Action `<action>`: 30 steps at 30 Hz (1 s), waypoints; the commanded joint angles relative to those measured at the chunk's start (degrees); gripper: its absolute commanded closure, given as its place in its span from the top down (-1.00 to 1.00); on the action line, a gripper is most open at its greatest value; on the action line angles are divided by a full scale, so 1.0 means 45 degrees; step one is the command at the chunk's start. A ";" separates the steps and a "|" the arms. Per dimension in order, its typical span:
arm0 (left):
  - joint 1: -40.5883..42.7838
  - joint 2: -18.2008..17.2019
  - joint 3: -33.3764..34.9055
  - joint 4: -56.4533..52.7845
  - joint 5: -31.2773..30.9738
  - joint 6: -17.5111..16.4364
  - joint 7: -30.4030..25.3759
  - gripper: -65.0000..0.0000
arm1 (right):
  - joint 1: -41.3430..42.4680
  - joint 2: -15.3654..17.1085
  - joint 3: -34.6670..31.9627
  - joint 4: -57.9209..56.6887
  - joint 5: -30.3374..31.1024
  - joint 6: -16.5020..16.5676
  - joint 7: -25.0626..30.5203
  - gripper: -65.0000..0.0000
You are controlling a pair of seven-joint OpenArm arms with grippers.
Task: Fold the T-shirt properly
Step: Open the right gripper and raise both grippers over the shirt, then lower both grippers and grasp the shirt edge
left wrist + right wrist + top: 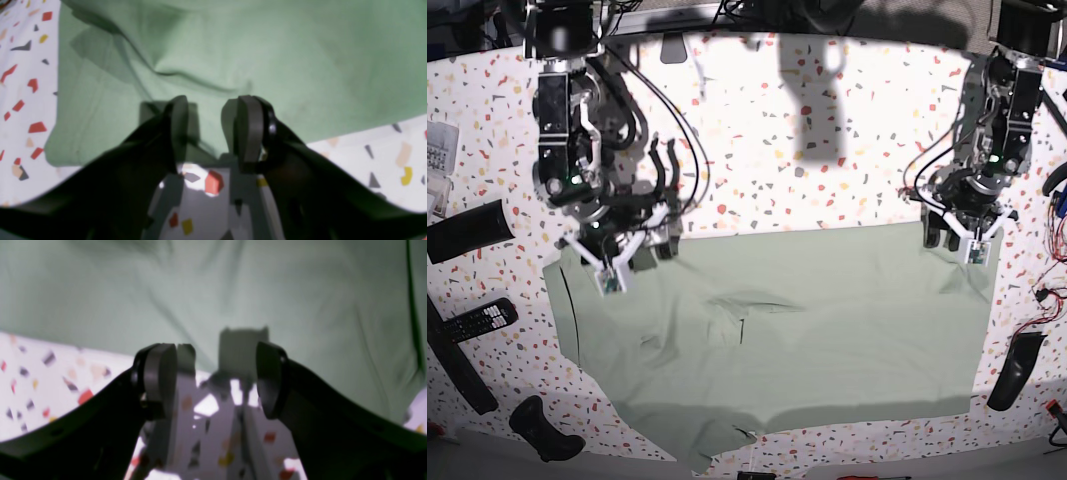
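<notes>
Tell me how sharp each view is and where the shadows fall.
Left wrist: soft focus, the left gripper fingers blurred, their shadow on the T-shirt. Right wrist: blurrier, a blocky shadow at the cloth's edge between the right gripper fingers. Base: sharpest, edges bowed by the lens, arm shadows on the table.

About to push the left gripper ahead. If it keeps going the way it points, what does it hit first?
The shirt: the left gripper is open over its near edge, nothing else ahead. Height above the cloth is unclear.
</notes>
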 commanded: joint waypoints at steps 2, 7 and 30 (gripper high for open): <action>-0.0680 -0.0189 -0.0063 0.0369 0.0005 0.0068 -0.0495 -0.34 | 0.0850 0.0073 0.0029 0.0325 0.0097 0.0083 0.0461 0.11; -0.2103 -0.0185 -0.0063 0.0136 -0.0238 0.0053 0.0772 -0.34 | 0.2103 0.0068 0.0029 0.0243 0.0102 0.0073 0.0432 0.10; -0.2968 -0.0010 -0.0058 -0.4022 -0.0665 -0.0709 0.2696 -0.34 | 0.3390 0.0073 0.0029 -0.5450 0.0165 0.0078 -0.0126 0.10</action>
